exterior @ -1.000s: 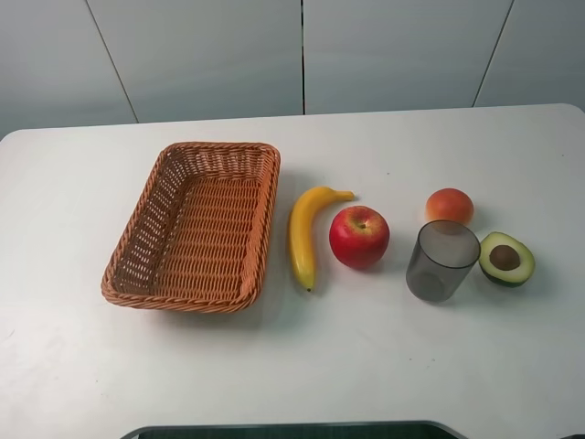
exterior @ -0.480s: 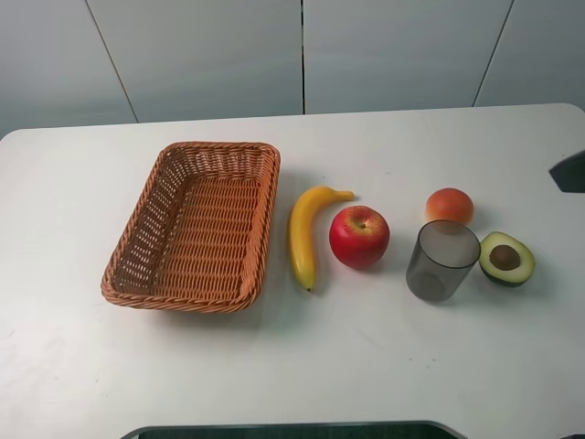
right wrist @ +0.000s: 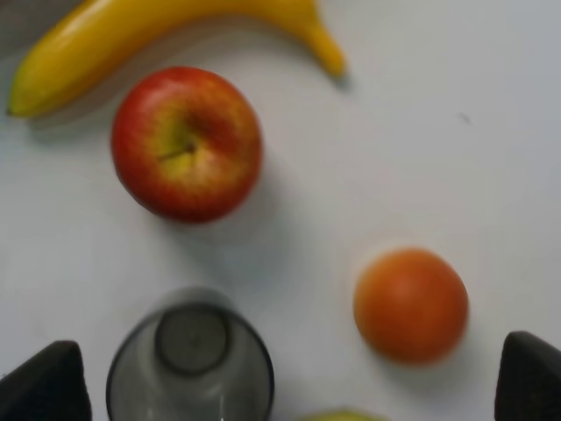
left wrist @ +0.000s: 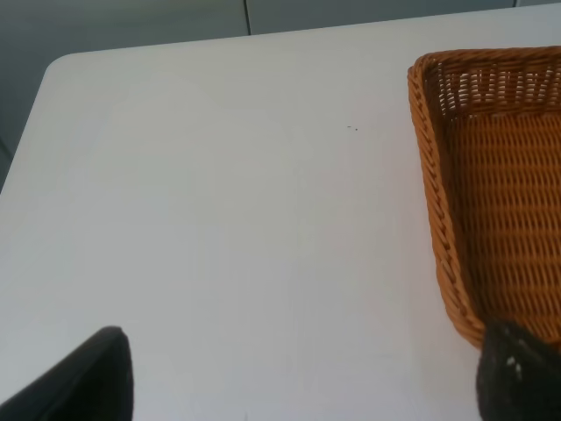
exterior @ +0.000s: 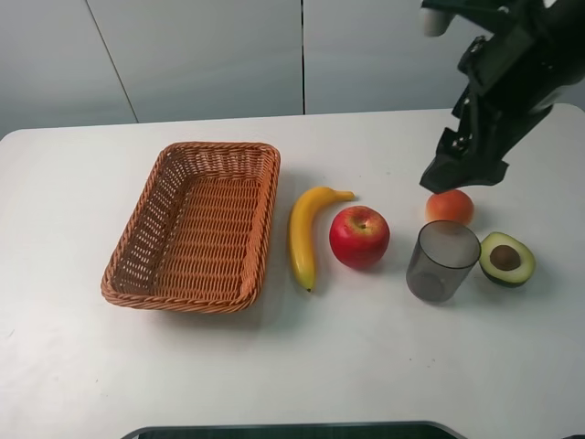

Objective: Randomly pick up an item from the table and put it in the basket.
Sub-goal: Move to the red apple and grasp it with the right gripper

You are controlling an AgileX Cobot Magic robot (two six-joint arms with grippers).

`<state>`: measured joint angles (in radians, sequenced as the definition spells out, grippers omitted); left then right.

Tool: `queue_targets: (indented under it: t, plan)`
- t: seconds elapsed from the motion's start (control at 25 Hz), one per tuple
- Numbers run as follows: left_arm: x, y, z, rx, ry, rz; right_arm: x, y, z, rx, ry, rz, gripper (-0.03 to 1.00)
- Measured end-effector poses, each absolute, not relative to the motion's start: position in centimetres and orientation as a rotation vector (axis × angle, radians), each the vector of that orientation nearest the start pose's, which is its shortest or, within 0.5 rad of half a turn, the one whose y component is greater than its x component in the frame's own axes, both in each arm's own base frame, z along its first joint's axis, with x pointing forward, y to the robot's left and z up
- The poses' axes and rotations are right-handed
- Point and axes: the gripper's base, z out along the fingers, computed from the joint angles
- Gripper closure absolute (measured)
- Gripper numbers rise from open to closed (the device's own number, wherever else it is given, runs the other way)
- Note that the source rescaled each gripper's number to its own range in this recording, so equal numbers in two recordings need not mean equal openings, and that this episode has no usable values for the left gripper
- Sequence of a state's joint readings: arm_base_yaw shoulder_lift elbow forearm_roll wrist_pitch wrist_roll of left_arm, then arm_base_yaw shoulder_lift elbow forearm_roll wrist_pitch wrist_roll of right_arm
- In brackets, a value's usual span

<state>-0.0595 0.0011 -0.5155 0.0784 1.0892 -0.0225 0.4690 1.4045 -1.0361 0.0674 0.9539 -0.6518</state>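
Red, glossy apple (exterior: 359, 236) sits on the white tabletop (exterior: 366, 366), near the middle, stem dimple up, yellowish patch showing around the stem. Nothing touches it. Yellow banana (exterior: 303, 233) lies just beside it on the basket side, curved, stem end pointing away from the camera. Wicker basket (exterior: 265, 215) stands further left, apart from the banana, nothing inside it.

On the apple's other side: grey translucent cup (exterior: 442, 261), upright, mouth up. Behind the cup, a smaller orange-pink fruit (exterior: 450, 207). Avocado half (exterior: 506, 258) lies just right of the cup, cut face and pit up.

Right hand (exterior: 463, 172), black, hangs in the air over the orange-pink fruit, clear of the tabletop. From the high camera its lower end overlaps the top edge of that fruit. Right wrist view: the two dark fingertips (right wrist: 44, 390) sit at opposite corners, spread wide, holding nothing. Between them are the cup and the orange-pink fruit; the apple and banana lie beyond. This view is slightly blurred.

Left hand (left wrist: 302, 381) is outside the high camera's picture. Left wrist view: fingertips (left wrist: 88, 377) wide apart, nothing held. Bare tabletop lies beneath, and one corner of the basket is near one fingertip.
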Motion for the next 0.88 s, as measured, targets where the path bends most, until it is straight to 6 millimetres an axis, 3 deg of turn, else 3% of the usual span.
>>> queue_targets:
  t: [0.16,0.4,0.88]
  plan:
    - [-0.7,0.7,27.9,0.032,2.056,0.043,24.9,15.1,25.6,-1.61,2.35,0.076,-0.03]
    - [-0.7,0.7,27.9,0.032,2.056,0.043,26.3,17.9,23.4,-1.667,2.345,0.144,-0.03]
    - [-0.7,0.7,27.9,0.032,2.056,0.043,27.9,19.2,17.8,-1.764,2.407,0.13,-0.03]
